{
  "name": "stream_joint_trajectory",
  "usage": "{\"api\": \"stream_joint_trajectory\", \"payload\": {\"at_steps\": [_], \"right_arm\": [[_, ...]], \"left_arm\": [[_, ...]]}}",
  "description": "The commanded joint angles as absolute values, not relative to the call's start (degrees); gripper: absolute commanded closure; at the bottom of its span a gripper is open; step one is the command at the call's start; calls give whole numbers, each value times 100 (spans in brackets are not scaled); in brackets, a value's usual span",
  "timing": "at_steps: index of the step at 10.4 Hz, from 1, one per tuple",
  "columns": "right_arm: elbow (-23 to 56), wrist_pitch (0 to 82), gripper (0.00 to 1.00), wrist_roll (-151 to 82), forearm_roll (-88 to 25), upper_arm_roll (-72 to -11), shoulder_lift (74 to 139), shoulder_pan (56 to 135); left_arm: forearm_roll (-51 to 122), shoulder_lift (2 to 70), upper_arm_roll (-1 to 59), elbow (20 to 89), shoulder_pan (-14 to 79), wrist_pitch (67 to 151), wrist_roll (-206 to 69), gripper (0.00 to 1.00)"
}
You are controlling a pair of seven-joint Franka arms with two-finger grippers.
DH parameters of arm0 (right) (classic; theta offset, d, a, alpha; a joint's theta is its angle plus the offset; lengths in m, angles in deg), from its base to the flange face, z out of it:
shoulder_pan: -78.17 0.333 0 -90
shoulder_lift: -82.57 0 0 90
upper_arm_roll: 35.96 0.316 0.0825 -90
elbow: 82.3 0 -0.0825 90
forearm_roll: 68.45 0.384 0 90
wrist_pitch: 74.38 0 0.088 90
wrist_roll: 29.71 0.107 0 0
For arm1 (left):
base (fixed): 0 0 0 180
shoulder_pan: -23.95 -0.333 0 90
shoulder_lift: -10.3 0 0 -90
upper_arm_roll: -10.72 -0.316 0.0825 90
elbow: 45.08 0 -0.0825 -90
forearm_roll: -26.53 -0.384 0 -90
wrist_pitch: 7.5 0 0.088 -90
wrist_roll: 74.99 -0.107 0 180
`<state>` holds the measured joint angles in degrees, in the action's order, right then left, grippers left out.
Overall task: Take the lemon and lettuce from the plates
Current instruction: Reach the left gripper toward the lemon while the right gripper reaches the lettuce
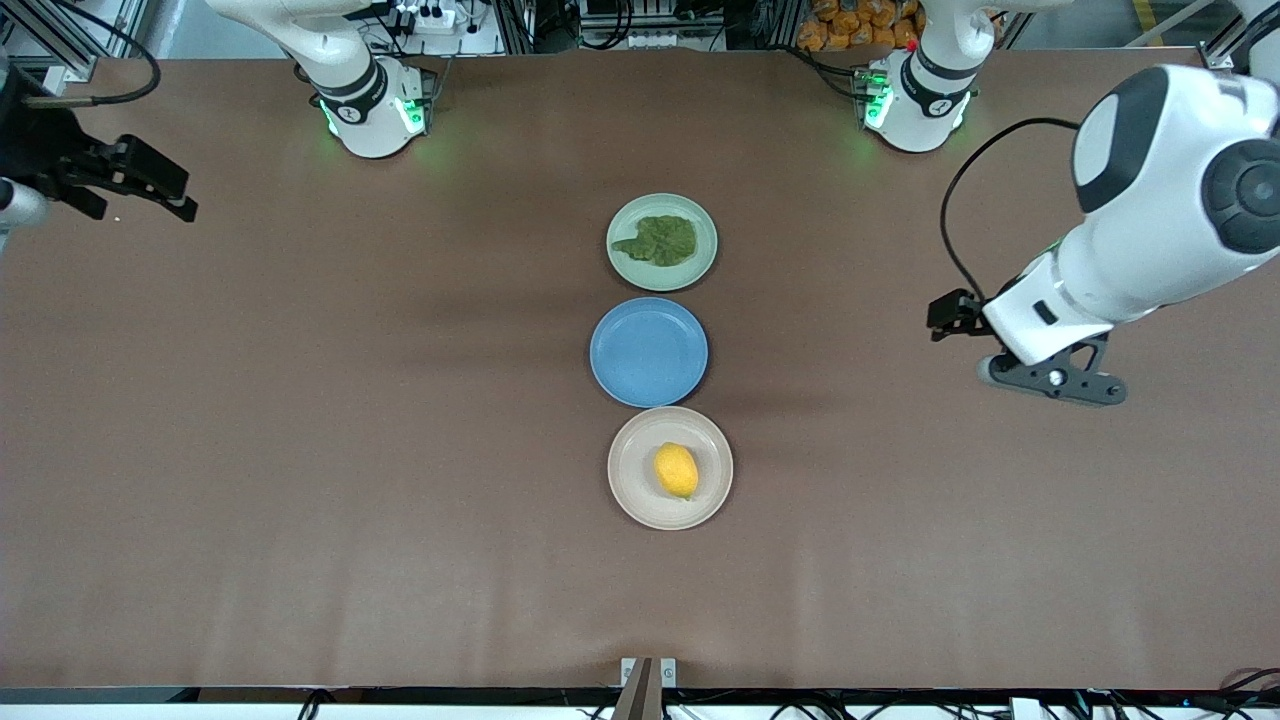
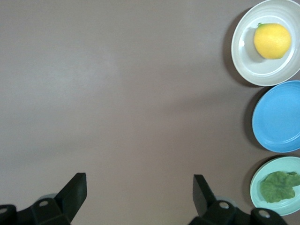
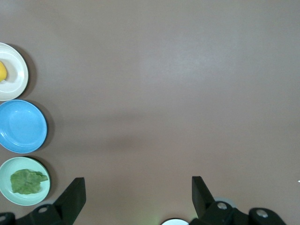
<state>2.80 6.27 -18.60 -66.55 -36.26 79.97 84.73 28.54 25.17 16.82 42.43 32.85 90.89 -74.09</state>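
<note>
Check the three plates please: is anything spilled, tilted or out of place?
Nothing stands out. The lettuce lies flat on the mint plate, the blue plate is bare, the lemon rests on the beige plate.

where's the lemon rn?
In the front view, the lemon sits on the beige plate, the plate nearest that camera, just below the blue plate in the mid-table row.

Three touching plates [image 1: 661, 350] line the table's [image 1: 300, 450] middle; bare tabletop reaches from them toward both arms' ends and edges.
</note>
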Motion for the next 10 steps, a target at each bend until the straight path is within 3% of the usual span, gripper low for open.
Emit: {"api": "stream_joint_trajectory", "payload": {"at_steps": [1, 7, 10], "right_arm": [[199, 560, 0, -1364, -6687, -3622, 8089, 8870], [699, 796, 0, -907, -6670, -3614, 8283, 10127], [1453, 1725, 0, -13, -6608, -3613, 8266, 11127]], "left_arm": [[3014, 2892, 1652, 4122, 3519, 9557, -7472, 0], [3268, 3806, 1652, 4087, 4222, 11244, -6613, 0], [3304, 4438, 1652, 3623, 4609, 11720, -5971, 0]]}}
